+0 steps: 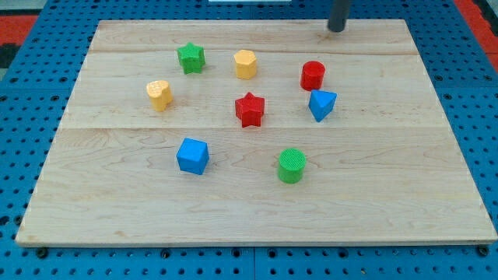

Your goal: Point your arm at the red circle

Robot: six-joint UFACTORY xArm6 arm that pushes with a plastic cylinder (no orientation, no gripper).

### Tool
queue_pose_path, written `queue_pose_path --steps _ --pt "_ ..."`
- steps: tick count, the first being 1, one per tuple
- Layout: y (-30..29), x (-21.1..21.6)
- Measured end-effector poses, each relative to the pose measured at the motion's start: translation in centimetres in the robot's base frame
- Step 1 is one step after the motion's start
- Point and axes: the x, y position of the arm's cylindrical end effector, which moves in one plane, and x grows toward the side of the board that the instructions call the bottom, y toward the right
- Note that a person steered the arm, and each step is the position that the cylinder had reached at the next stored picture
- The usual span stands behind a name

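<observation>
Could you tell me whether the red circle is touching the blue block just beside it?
They look to be touching. The camera view shows no bare wood between the red circle and the blue block below it.

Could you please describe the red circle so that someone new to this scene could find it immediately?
On the wooden board, look to the upper right of the block cluster, nearer the camera than my tip. The red circle sits just above the blue block. Unlike the red star, it is a round, upright cylinder.

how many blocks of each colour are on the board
red: 2, the red cylinder and red star
green: 2, the green star and green cylinder
yellow: 2, the yellow hexagon and yellow heart
blue: 2, the blue cube and blue triangle
total: 8
</observation>
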Motion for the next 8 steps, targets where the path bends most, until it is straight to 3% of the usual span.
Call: queue_pose_path --steps 1,5,6,7,8 --pt "-2.6 0.6" --pt "-2.6 0.9" --pt "-2.2 0.9" --pt "1.8 1.5" --pt "7.0 8.4"
